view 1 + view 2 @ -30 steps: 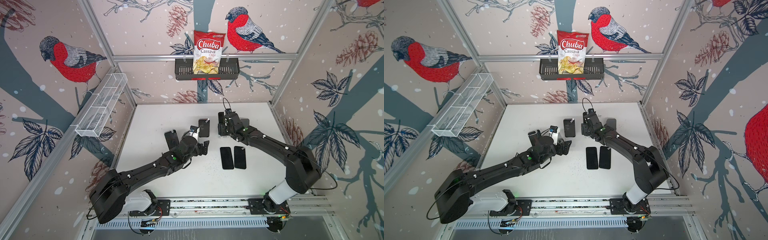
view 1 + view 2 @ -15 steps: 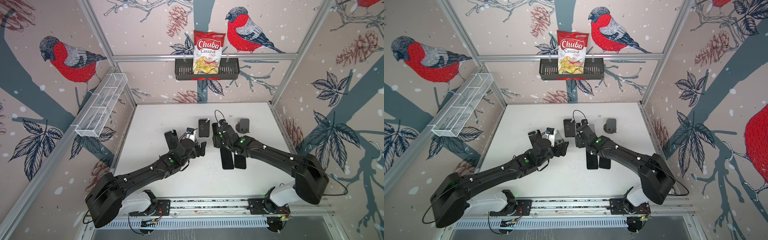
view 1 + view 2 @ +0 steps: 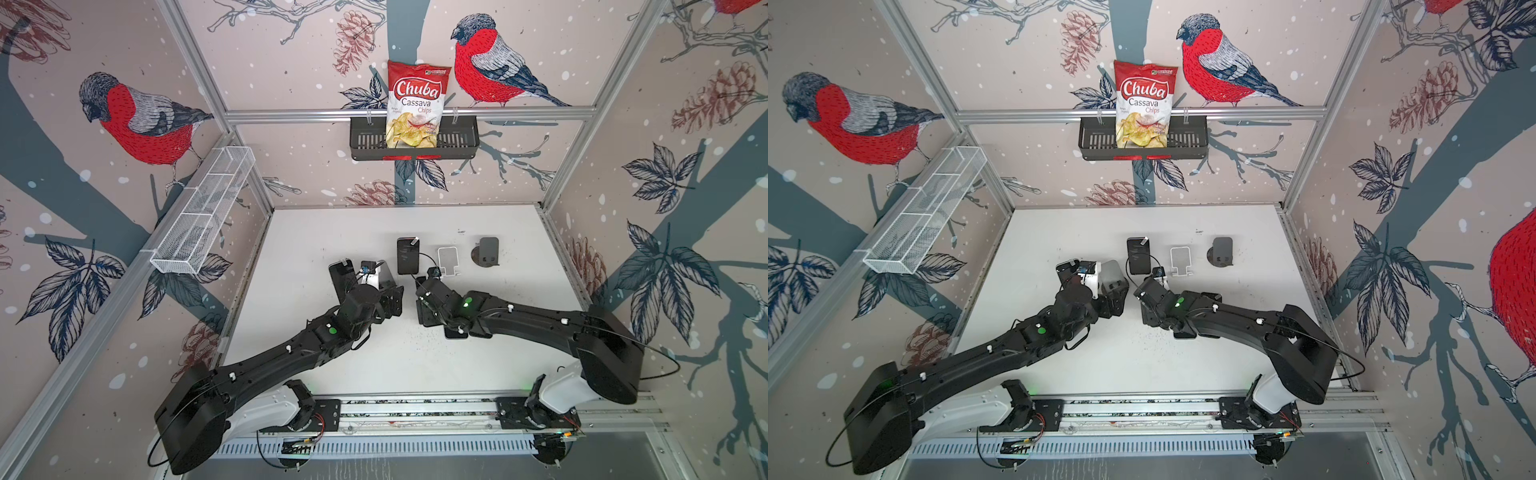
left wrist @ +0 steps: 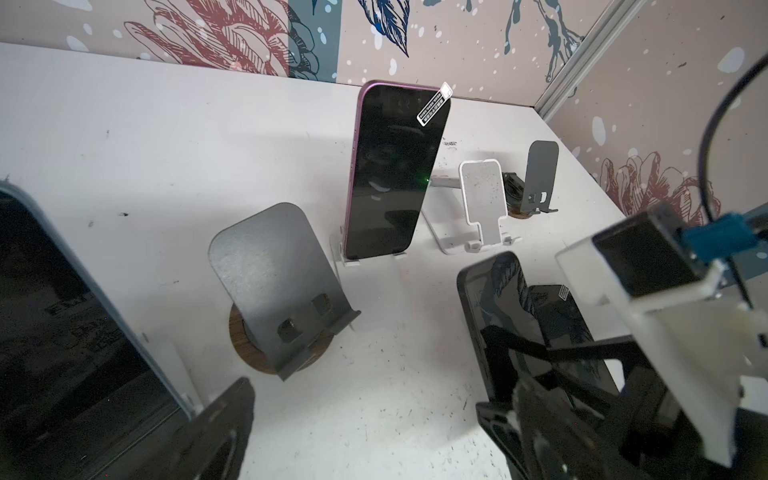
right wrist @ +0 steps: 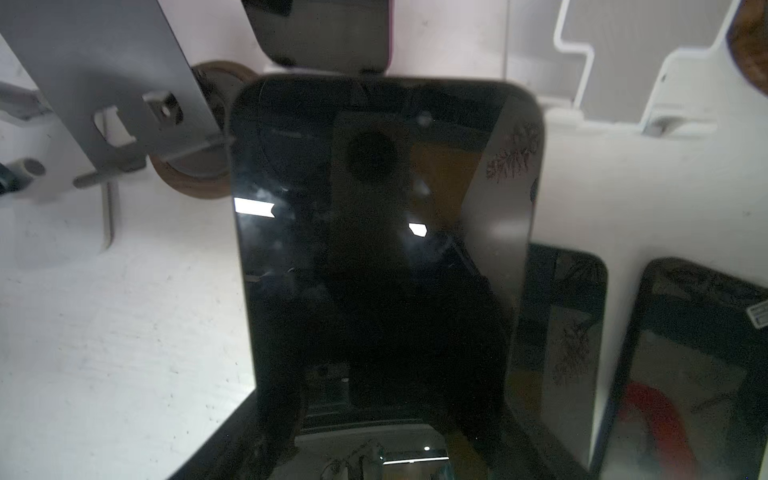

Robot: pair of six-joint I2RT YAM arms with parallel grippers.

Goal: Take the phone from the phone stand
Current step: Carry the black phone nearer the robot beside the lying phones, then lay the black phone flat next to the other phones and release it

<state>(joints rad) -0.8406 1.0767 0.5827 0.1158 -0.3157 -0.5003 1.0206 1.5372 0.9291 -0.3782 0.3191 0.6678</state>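
Observation:
My right gripper [image 3: 424, 311] is shut on a black phone [image 5: 374, 249], held low over the table with its screen filling the right wrist view. The jaws themselves show dark at both sides of the phone. Behind it stands the empty white phone stand [image 3: 448, 259]. A purple phone [image 3: 407, 255] leans in another white stand, and a blue-edged phone [image 3: 343, 276] sits in a stand at the left. My left gripper [image 3: 390, 300] is open with nothing between its fingers, just left of the right gripper, in front of an empty grey stand [image 4: 278, 282].
Two black phones [image 5: 557, 332] [image 5: 698, 374] lie flat on the table beside the held phone, mostly under the right arm in both top views. A dark grey empty stand [image 3: 487, 251] is at the back right. A wire basket [image 3: 199, 216] hangs on the left wall.
My right gripper has carried the black phone away from the white stand toward the front, down beside the two flat phones. The left gripper has drawn back slightly.

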